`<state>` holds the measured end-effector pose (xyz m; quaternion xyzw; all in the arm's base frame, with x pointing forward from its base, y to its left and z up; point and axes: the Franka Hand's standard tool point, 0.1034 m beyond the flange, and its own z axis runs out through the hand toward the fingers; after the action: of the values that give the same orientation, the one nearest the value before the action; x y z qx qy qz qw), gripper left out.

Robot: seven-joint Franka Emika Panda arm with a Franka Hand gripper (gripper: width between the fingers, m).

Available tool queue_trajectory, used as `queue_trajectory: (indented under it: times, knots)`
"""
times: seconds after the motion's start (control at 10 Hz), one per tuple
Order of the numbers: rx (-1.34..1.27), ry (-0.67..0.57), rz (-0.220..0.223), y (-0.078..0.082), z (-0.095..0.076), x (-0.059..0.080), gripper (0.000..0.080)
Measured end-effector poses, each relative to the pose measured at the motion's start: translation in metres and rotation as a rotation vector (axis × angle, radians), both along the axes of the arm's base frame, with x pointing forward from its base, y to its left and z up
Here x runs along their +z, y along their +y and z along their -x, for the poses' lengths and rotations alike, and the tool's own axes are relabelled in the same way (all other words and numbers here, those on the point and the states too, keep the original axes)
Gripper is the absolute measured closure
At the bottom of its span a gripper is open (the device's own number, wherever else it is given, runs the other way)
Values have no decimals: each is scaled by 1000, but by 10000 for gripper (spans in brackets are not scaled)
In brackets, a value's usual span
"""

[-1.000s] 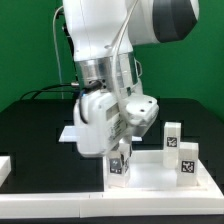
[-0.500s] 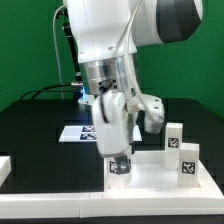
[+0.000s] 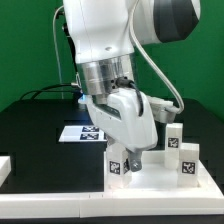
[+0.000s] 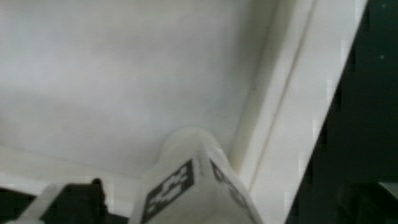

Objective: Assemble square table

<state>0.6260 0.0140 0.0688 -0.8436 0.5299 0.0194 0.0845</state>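
The square table slab [image 3: 152, 181] lies at the front on the exterior view's right, white with a raised rim. Two white tagged legs [image 3: 172, 137] [image 3: 187, 160] stand upright on its far right side. My gripper [image 3: 121, 164] reaches straight down over the slab's near left corner and is open around a third tagged leg [image 3: 115, 168], which stands upright there. In the wrist view that leg [image 4: 182, 182] rises between my dark fingers [image 4: 71, 202] above the slab's white surface [image 4: 125, 80] and rim [image 4: 294, 110]. The leg's foot and the socket are hidden.
The marker board [image 3: 78, 133] lies on the black table behind the slab, on the exterior view's left of my arm. A white rail end [image 3: 4, 166] sits at the far left and a long white rail [image 3: 90, 206] runs along the front edge.
My wrist and hand have turned about the vertical axis over the slab's near left corner. The leg stays upright at the same spot. The slab and other legs have not moved.
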Motion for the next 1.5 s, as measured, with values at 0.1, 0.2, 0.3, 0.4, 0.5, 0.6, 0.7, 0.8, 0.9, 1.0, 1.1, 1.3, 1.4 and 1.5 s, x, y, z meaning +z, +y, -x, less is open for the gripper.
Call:
queue_trajectory:
  times: [0.1, 0.2, 0.3, 0.4, 0.5, 0.6, 0.7, 0.8, 0.9, 1.0, 1.1, 1.3, 1.4, 1.5]
  knots:
    - [206, 7, 51, -3, 0, 3, 150]
    - [357, -11, 82, -6, -5, 5, 150]
    - [373, -14, 85, -6, -5, 5, 150]
    - [319, -7, 83, -6, -4, 5, 261]
    - [328, -8, 84, -7, -5, 5, 410]
    - [264, 3, 81, -7, -4, 4, 410]
    - [174, 18, 80, -9, -2, 4, 502]
    - [106, 27, 77, -9, -2, 3, 502]
    - [30, 37, 74, -9, -2, 3, 503]
    - [-32, 45, 72, -9, -2, 3, 504]
    - [-83, 52, 69, -9, -2, 3, 504]
    - [-452, 84, 55, -7, -2, 3, 506]
    - [-636, 67, 44, -8, -1, 2, 506]
    - [-880, 43, 7, -6, 0, 0, 506]
